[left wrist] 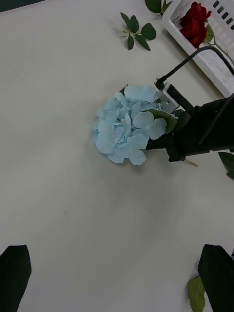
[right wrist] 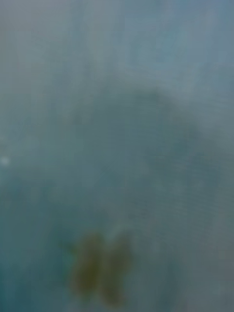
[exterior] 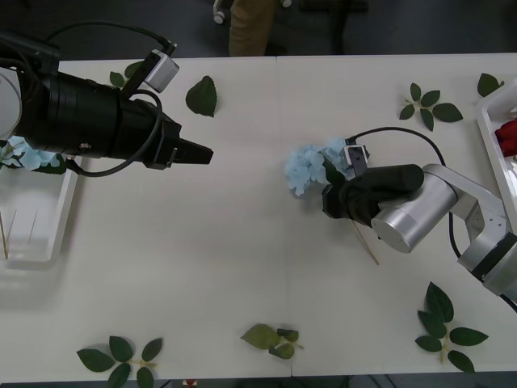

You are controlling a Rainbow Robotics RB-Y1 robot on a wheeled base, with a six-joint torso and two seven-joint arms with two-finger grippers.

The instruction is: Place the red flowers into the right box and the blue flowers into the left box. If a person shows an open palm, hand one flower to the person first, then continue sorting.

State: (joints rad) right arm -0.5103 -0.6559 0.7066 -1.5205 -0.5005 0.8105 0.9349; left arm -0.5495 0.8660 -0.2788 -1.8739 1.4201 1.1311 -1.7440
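A pale blue flower [exterior: 308, 168] [left wrist: 126, 125] sits at mid-table, right of centre. My right gripper [exterior: 329, 196] [left wrist: 165, 144] is closing on it at the base of the head, and the tan stem [exterior: 365, 244] trails back under the wrist. My left gripper [exterior: 205, 153] [left wrist: 116, 249] hovers open to the flower's left, pointing at it, with a gap between them. Another blue flower [exterior: 24, 153] lies in the left box [exterior: 39, 242]. A red flower [exterior: 508, 134] [left wrist: 194, 22] lies in the right box [exterior: 487, 136] [left wrist: 209, 57].
Loose green leaf sprigs lie around the table: far left [exterior: 202, 95], far right [exterior: 428, 107], near right [exterior: 444, 327], near left [exterior: 121, 360] and near middle [exterior: 271, 338]. A person's tan trouser leg [exterior: 250, 28] stands beyond the far edge.
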